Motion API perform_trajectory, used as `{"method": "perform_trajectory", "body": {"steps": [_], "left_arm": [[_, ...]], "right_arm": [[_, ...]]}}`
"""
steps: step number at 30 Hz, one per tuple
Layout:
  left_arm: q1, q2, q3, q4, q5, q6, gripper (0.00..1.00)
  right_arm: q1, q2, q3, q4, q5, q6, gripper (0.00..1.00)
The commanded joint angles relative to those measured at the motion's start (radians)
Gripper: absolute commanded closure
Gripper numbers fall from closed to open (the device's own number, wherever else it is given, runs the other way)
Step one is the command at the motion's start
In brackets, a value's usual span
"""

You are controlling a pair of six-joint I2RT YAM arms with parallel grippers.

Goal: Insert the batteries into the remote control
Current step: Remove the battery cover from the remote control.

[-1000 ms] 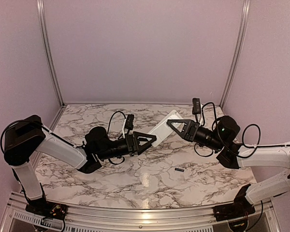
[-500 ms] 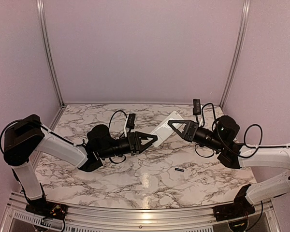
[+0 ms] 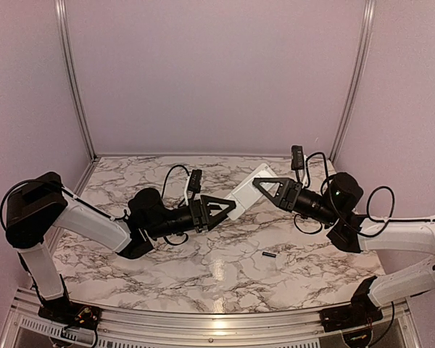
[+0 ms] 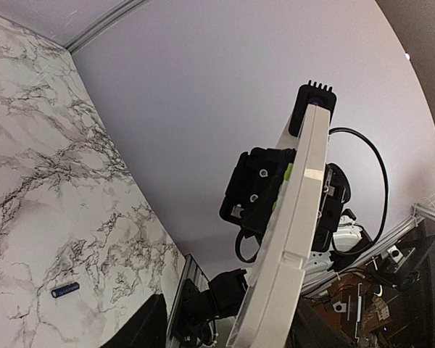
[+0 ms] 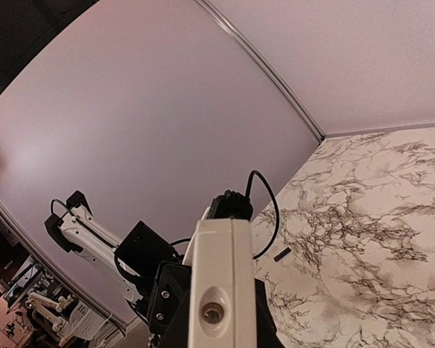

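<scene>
— What's changed?
— Hardly anything. The battery (image 3: 269, 255) lies where it lay on the marble table (image 3: 203, 272), well apart from the remote control (image 3: 246, 190). The left gripper (image 3: 232, 206) has its fingers apart, astride the near end. The right gripper (image 3: 257, 181) stays clamped on the far end, holding it aloft.

The white-and-black left arm (image 3: 94, 225) reaches from the lower left of the top view toward the centre. Its forearm is low and nearly level, and its black two-finger left gripper (image 3: 232, 206) points right. Its fingers (image 4: 148, 326) stand apart on either side of the slim white plastic remote control (image 3: 246, 190), with a gap showing on one side. The matching right arm (image 3: 395, 235) comes in from the lower right. Its right gripper (image 3: 257, 182) points left, with the fingers clamped on the same handset.
</scene>
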Motion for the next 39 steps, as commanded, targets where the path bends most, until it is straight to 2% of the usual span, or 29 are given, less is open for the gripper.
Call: {"method": "perform_trajectory", "body": {"steps": [1,8,14,18,23,35,39], "left_arm": [[0.003,-0.011,0.035,-0.153,-0.055,0.027,0.43],[0.003,-0.031,0.056,-0.276,-0.096,0.035,0.47],[0.006,-0.019,0.025,-0.246,-0.082,0.015,0.61],[0.006,-0.011,0.019,-0.237,-0.079,0.011,0.6],[0.01,-0.012,0.008,-0.229,-0.08,0.008,0.5],[0.014,-0.016,-0.011,-0.233,-0.084,0.001,0.65],[0.015,-0.024,-0.022,-0.228,-0.099,-0.003,0.65]], "right_arm": [[-0.005,0.007,0.025,0.06,-0.028,0.006,1.0],[-0.004,-0.007,0.035,0.009,-0.004,-0.028,1.0],[-0.005,-0.019,0.044,-0.009,0.001,-0.045,1.0],[-0.006,-0.028,0.045,-0.006,-0.002,-0.042,1.0],[-0.007,-0.038,0.055,-0.013,-0.004,-0.046,1.0],[-0.007,-0.062,0.066,-0.053,0.013,-0.071,1.0],[-0.007,-0.067,0.062,-0.052,0.03,-0.07,1.0]]}}
